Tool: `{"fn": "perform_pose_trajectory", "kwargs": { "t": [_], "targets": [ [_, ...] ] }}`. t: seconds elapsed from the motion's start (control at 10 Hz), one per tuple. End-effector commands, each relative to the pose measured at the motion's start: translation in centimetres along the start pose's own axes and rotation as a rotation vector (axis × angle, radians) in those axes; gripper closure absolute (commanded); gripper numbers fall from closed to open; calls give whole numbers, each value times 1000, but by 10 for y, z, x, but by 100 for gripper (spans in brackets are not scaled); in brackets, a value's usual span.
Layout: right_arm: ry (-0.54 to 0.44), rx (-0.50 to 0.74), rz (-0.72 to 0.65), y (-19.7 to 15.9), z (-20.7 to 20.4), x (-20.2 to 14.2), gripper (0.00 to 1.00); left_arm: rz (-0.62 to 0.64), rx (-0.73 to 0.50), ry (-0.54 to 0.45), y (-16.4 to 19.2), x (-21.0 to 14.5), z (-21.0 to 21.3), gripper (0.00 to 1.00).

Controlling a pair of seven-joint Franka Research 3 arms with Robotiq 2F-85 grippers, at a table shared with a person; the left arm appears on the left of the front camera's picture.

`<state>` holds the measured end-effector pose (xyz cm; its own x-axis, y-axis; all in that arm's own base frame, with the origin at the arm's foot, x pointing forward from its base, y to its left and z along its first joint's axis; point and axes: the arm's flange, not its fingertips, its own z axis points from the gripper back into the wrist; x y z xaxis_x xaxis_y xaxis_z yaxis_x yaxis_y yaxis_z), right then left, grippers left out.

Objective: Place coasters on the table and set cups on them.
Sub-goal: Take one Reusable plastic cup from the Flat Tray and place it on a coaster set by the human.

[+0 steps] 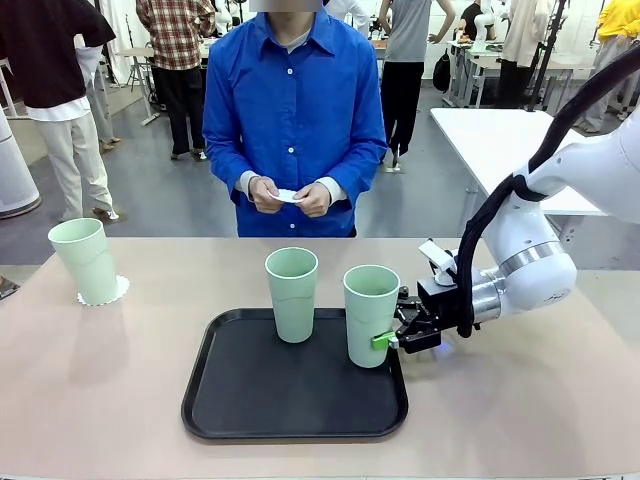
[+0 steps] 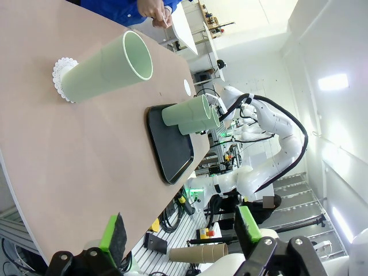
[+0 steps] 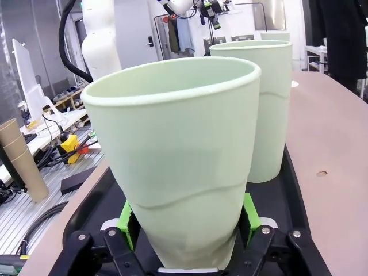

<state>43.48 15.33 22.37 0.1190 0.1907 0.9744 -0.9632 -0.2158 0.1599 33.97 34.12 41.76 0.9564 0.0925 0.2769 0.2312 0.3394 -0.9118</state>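
Progress: one cup [image 1: 88, 260] set on its coaster [image 1: 121, 291]; two more on tray [image 1: 200, 405], right gripper [image 1: 386, 340] clamped round right-hand cup [image 1: 370, 300] (left gripper [image 2: 181, 227] wide open, empty).

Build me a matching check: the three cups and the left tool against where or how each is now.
1. leftmost cup
2. middle cup
3. rightmost cup
4. left tool

a. clamped by the right tool
b. free on the black tray
c. open, empty
d. on a paper doily on the table

Pairs: 1-d, 2-b, 3-a, 4-c
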Motion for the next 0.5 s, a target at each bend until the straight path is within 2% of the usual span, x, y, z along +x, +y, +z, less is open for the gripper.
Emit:
{"fn": "perform_pose_trajectory", "kwargs": {
  "t": [0.0,0.1,0.4],
  "targets": [
    [13,-61,-70,7,1,10,100,-5,-7,4,-2,-3,2,0],
    [20,-111,-85,20,3,45,100,-5,-7,4,-2,-3,2,0],
    [59,-114,-133,46,6,141,100,-5,-7,4,-2,-3,2,0]
  ]
}}
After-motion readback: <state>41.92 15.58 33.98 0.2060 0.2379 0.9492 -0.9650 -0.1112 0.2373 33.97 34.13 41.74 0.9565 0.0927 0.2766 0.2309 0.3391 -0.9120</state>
